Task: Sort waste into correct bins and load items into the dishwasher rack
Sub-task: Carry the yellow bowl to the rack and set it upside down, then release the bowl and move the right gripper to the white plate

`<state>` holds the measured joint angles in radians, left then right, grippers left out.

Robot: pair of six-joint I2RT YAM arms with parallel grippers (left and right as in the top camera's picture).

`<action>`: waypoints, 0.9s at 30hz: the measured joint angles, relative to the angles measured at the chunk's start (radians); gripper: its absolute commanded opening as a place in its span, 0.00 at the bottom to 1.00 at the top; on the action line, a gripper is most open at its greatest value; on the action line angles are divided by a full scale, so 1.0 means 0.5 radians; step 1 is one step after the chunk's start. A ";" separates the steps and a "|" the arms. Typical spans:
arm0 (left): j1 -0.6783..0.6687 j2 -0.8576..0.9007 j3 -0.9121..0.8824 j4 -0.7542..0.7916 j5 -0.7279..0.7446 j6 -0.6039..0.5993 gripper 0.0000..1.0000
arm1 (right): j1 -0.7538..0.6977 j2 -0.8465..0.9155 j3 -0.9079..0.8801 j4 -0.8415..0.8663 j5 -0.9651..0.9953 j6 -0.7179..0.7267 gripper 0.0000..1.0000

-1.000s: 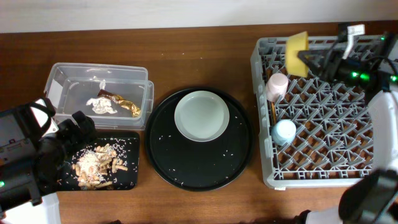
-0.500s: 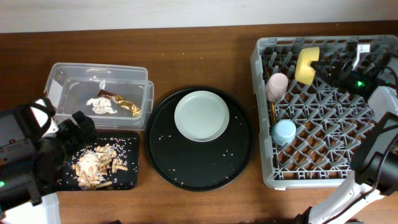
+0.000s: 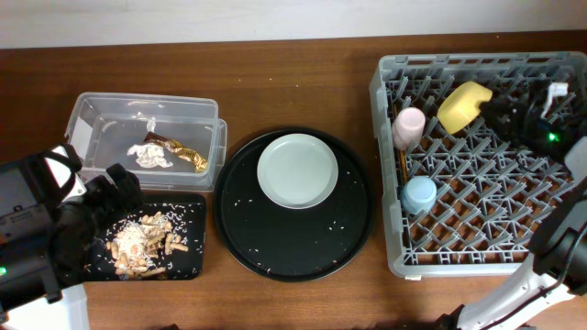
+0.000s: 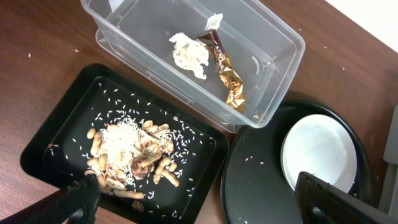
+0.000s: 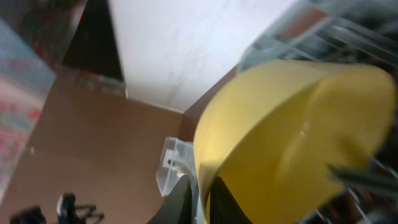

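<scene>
Pinching the rim of the yellow bowl (image 5: 280, 143) with the right gripper (image 5: 200, 202) — jaws nearly together, one finger on each face of the thin wall, bowl filling the wrist view above them. Seen from overhead: tipped on the pegs at the back of the dishwasher rack (image 3: 382, 165), just right of the pink cup (image 3: 408, 126), gripper at its right edge. Over at the left gripper (image 4: 196, 186) — jaws spread wide, nothing between, hanging above the black tray (image 4: 56, 137) of food scraps (image 4: 134, 155).
</scene>
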<state>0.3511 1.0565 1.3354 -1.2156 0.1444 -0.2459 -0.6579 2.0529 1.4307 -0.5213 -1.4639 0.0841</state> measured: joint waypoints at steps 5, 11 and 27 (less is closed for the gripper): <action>0.000 0.000 0.000 0.000 -0.001 0.000 0.99 | -0.096 0.000 0.000 -0.320 0.247 0.008 0.04; 0.000 0.000 0.000 0.000 0.000 0.000 0.99 | -0.200 0.000 0.005 -0.484 0.739 0.044 0.04; 0.001 0.000 0.000 0.000 0.000 0.000 0.99 | 0.295 -0.272 0.640 -0.981 1.825 -0.253 0.05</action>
<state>0.3515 1.0565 1.3354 -1.2156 0.1444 -0.2459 -0.5102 1.9171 1.7508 -1.0119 -0.5514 -0.0422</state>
